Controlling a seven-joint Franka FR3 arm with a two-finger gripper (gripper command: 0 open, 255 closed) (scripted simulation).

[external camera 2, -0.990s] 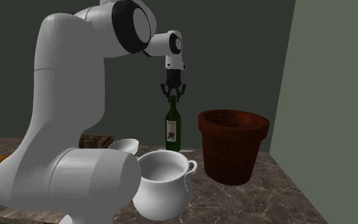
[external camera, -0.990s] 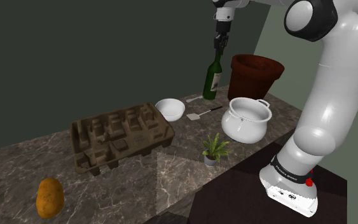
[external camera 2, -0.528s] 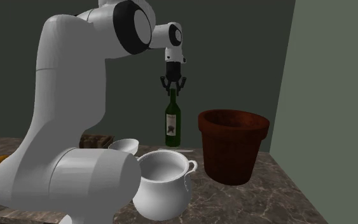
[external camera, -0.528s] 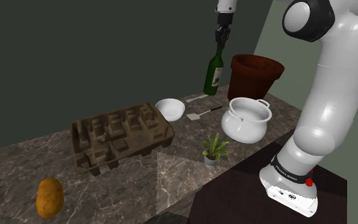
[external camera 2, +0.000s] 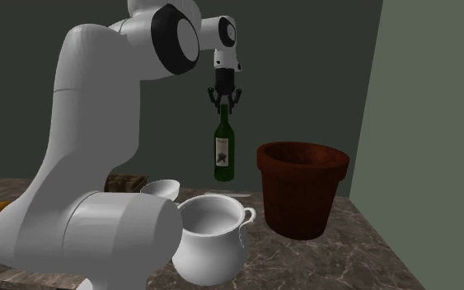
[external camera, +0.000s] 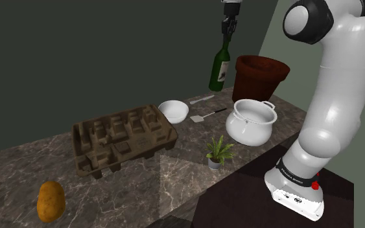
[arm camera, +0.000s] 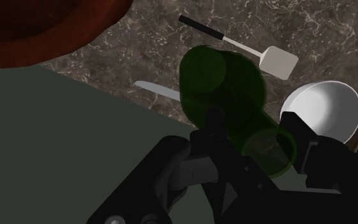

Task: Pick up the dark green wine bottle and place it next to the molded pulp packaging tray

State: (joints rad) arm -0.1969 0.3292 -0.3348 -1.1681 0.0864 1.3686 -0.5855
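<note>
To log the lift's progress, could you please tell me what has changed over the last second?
The gripper, shut on the bottle by its neck throughout, has risen and carried the bottle upward; it now hangs clear of the counter. The tray, bowl and pot have not moved.

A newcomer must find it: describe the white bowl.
On the marble counter, look between the brown tray and the white pot. The bowl sits by the tray's corner; unlike the pot, it is smaller, with no handles.
</note>
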